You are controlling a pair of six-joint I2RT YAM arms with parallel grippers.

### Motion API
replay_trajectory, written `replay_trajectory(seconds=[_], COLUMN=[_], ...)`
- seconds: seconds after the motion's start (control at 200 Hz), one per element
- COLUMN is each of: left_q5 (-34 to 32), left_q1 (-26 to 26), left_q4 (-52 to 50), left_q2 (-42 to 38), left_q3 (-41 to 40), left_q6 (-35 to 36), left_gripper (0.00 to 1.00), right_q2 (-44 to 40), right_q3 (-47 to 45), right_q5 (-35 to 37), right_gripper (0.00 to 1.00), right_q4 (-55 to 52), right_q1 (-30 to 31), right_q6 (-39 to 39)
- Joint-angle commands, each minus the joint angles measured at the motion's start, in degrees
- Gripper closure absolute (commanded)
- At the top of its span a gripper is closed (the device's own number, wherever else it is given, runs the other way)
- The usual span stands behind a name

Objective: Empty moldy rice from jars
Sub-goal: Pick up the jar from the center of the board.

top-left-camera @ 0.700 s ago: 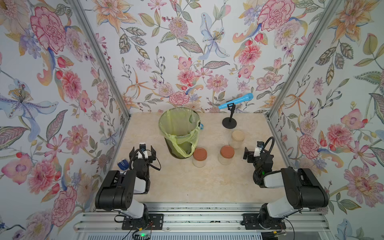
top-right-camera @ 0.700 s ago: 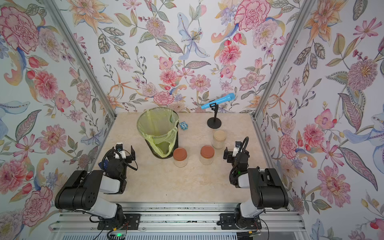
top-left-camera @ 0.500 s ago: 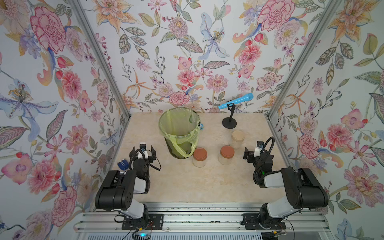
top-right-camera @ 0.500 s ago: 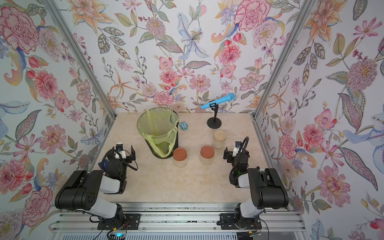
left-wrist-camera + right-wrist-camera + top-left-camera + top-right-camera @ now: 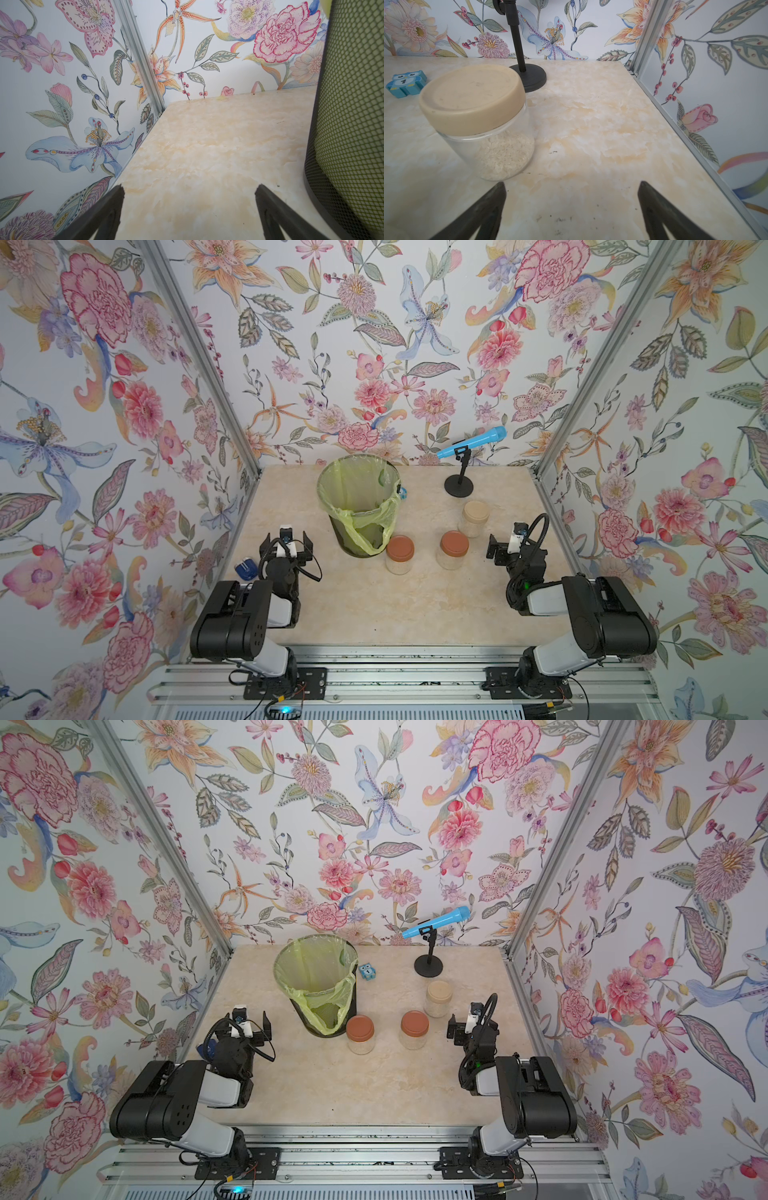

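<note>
Three lidded jars stand upright on the beige table in both top views. Two have reddish-brown lids [image 5: 400,554] [image 5: 454,549], and a beige-lidded jar [image 5: 474,518] stands behind them. Pale moldy rice [image 5: 506,153] fills the lower part of the beige-lidded jar [image 5: 473,99] in the right wrist view. My left gripper [image 5: 287,540] [image 5: 190,188] rests open and empty, left of the bin. My right gripper [image 5: 505,541] [image 5: 572,184] is open and empty, just right of the jars and touching none.
A dark mesh bin [image 5: 359,506] [image 5: 349,116] lined with a yellow-green bag stands left of the jars. At the back are a blue microphone [image 5: 471,442] on a black stand [image 5: 529,76] and a blue owl toy [image 5: 367,971]. Flowered walls close in three sides.
</note>
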Motion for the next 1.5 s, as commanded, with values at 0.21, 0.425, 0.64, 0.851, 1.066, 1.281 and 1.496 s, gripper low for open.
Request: replay_trajectory(seconds=[0.21,0.425,0.64,0.851,1.066,1.281,1.496], left_q5=[0.84,-2.22,-1.44,-0.93,-2.10,-2.62,-0.40], left_q1=[-0.56,-0.64,-0.85,-2.57,-5.70,-11.84,-16.60], left_q4=[2.78,-4.74,-22.89,-45.42,-63.51,-79.61,-94.41], left_q2=[-1.72,-13.98,-26.36,-38.54,-44.65,-43.50,-38.53], left_q3=[-0.28,-2.68,1.39,8.74,17.62,28.09,39.47], left_q6=[-0.04,-1.11,-4.09,-6.20,-11.65,-14.88,-14.51], left_gripper=[0.00,0.00,0.00,0.00,0.00,0.00,0.00], right_q2=[-1.67,-5.76,-11.26,-15.96,-15.79,-10.39,-4.30], right_q3=[1.94,6.75,15.55,22.03,30.92,44.75,57.44], right_q5=[-4.79,1.59,4.08,6.86,9.66,7.93,4.52], right_gripper=[0.00,0.00,0.00,0.00,0.00,0.00,0.00], right_q4=[-3.13,-14.59,-33.58,-48.11,-64.50,-82.76,-96.00], right_q1=[0.19,3.97,8.89,13.70,17.96,20.16,23.50], right_q6=[-1.29,-3.90,-6.17,-5.22,1.44,9.50,12.85])
